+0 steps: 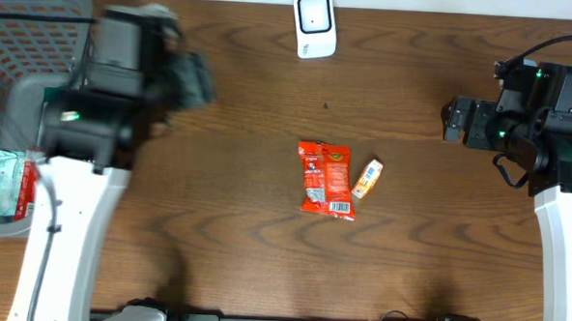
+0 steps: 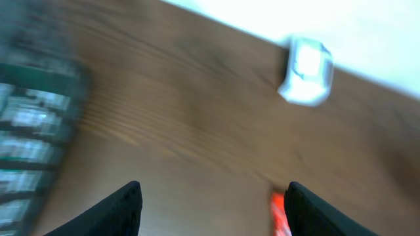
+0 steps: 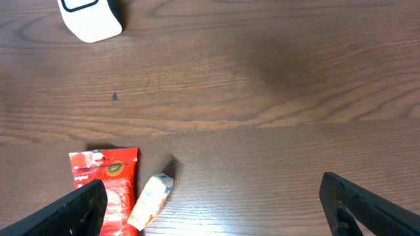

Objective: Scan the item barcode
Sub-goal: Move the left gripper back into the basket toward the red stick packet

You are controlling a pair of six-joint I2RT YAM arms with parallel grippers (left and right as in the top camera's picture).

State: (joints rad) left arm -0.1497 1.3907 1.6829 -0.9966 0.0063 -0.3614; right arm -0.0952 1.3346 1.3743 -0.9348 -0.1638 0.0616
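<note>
A red snack packet (image 1: 326, 179) lies flat mid-table with a small yellow-and-white packet (image 1: 367, 178) touching its right side. The white barcode scanner (image 1: 314, 24) stands at the far edge. My left gripper (image 1: 191, 79) hovers blurred at the far left beside the basket. In its wrist view the left gripper (image 2: 213, 213) is open and empty, with the scanner (image 2: 306, 71) ahead and a sliver of the red packet (image 2: 279, 213) by the right finger. My right gripper (image 3: 216, 210) is open over bare wood, right of the red packet (image 3: 105, 183) and small packet (image 3: 151, 200).
A grey mesh basket (image 1: 42, 0) fills the left edge and holds a green-and-white packet (image 1: 5, 182). The basket (image 2: 33, 131) also shows blurred at the left of the left wrist view. The right arm (image 1: 539, 123) sits at the far right.
</note>
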